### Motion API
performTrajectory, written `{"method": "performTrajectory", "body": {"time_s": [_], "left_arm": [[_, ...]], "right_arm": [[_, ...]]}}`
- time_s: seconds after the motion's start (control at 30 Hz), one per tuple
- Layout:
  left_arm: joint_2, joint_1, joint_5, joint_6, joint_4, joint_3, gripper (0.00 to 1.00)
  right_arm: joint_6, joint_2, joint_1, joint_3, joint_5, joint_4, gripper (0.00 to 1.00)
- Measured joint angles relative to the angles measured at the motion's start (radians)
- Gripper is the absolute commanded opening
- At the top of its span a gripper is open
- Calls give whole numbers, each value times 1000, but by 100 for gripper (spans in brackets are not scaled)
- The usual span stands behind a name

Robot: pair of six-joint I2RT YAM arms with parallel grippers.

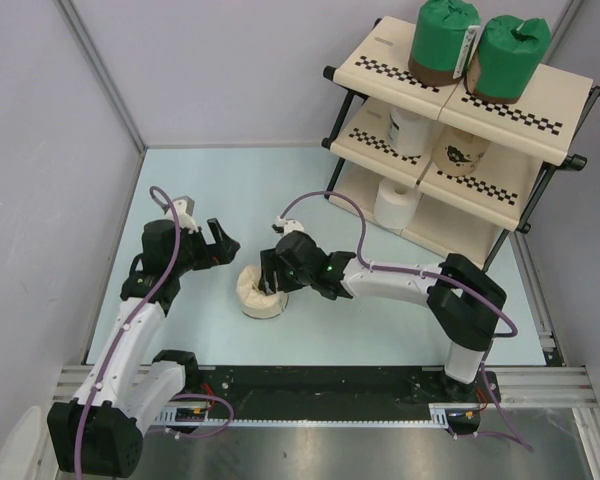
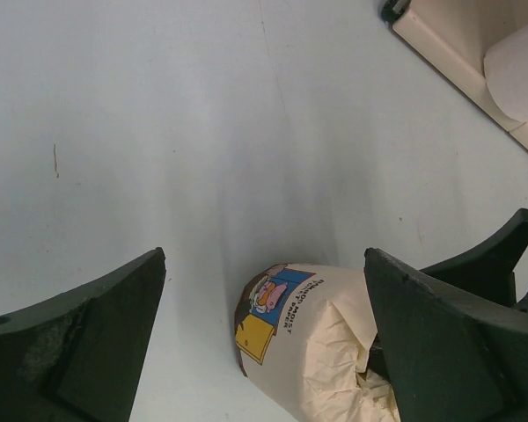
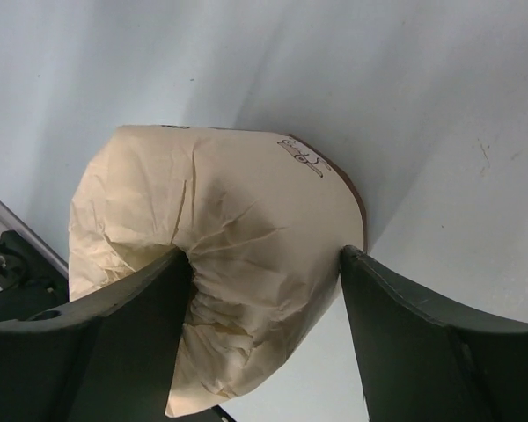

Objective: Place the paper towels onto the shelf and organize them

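Centre-bottom of the top view: cream roll sits on the table, well left of and below the shelf; right fingers are closing on it, one each side; in the right wrist view one finger dents the wrap and the other sits against the brown end rim; left fingers are spread wide and hold nothing, just upper left of the roll, apart from it.

Labels: cartoon sticker near the roll's brown end, blue and yellow, with a line of print too small to read; the right wrist view shows a dark scrawl by the rim, unreadable; small print on the shelf's top panel, upper left corner, unreadable.

Shelf load: two green rolls side by side on the top tier, white tag between them; white printed roll and tan roll on the middle tier; bare white roll on the bottom tier, left end.

Room: open table left of and above the cream roll up to the walls; black rail close below it.
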Motion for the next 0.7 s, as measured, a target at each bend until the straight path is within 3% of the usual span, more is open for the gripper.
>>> {"method": "performTrajectory", "body": {"time_s": [0.1,0.13,0.27,0.57,0.7], "left_arm": [[0,0,0,0,0,0,100],[0,0,0,0,0,0,100],[0,0,0,0,0,0,100],[0,0,0,0,0,0,100],[0,0,0,0,0,0,100]], "right_arm": [[-9,11,17,26,33,-25,52],[-15,11,21,30,42,-32,41],[-29,8,42,43,102,-57,28],[-38,-47,63,38,225,-153,19],[-17,-150,-2,-9,256,-198,16]]}}
